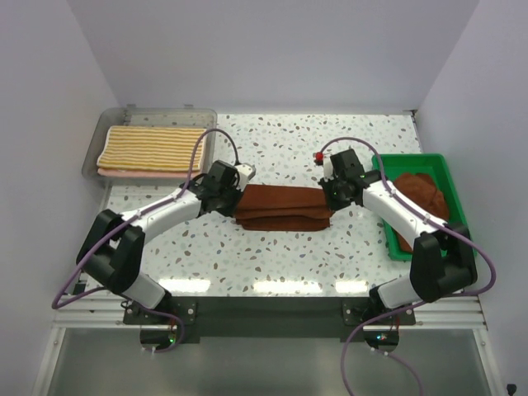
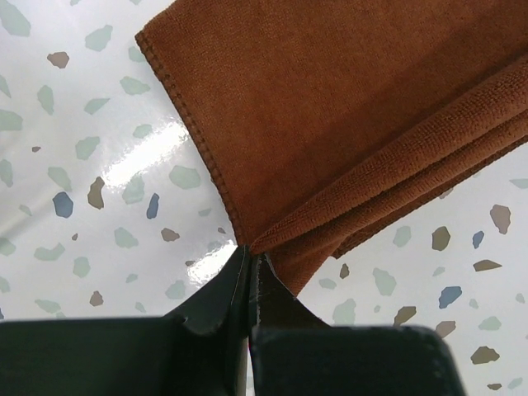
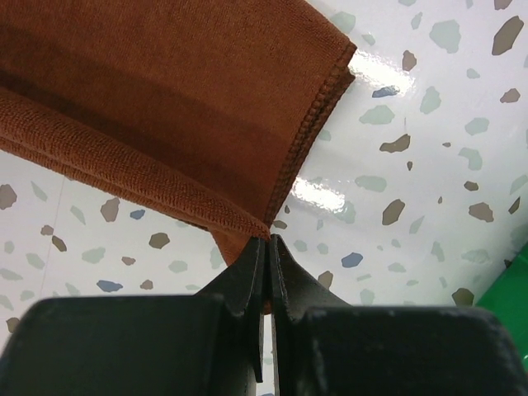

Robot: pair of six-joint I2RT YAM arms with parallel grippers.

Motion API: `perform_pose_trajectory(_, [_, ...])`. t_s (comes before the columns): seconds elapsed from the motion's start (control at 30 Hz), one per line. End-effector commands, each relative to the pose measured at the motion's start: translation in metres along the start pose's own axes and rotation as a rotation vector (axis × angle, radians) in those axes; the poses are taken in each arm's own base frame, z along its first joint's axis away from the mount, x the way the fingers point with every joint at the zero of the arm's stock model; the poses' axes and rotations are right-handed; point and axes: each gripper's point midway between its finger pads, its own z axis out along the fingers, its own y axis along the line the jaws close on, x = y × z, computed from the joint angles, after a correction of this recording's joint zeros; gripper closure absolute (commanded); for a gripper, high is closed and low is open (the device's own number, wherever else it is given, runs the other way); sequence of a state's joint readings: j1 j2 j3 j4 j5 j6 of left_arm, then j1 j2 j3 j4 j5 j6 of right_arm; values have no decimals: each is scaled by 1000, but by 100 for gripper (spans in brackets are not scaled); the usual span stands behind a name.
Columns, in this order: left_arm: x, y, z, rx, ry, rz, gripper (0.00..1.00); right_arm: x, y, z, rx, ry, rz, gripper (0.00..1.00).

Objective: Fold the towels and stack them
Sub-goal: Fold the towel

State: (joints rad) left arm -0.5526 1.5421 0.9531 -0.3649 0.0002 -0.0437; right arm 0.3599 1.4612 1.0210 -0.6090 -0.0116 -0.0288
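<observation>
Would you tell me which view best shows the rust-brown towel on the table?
The top external view: the whole rust-brown towel appears, folded lengthwise. Each wrist view shows only one corner of it, close up.

The right hand pinches a corner of the rust-brown towel.

Boxed in on three sides by plain pale lilac-white walls, bare and evenly lit. Below, a white terrazzo-pattern table flecked with grey, brown and blue chips, glossy, with soft rectangular glare patches along the near edge and brighter light at the far edge. In front, a silver aluminium rail, then a grey surface beneath.
</observation>
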Motion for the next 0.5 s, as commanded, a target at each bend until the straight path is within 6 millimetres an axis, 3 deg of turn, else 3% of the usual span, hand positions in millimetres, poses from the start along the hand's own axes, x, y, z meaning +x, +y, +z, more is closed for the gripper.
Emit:
perform_pose_trajectory(0.0, [6, 10, -11, -57, 9, -14, 100, -12, -17, -9, 87, -38, 21, 100])
perform_pose_trajectory(0.3, [-11, 12, -22, -72, -31, -27, 100, -28, -16, -23, 106, -81, -29, 100])
perform_pose_trajectory(0.47, [-6, 4, -18, -37, -33, -30, 99, -17, -13, -13, 120, -41, -78, 100])
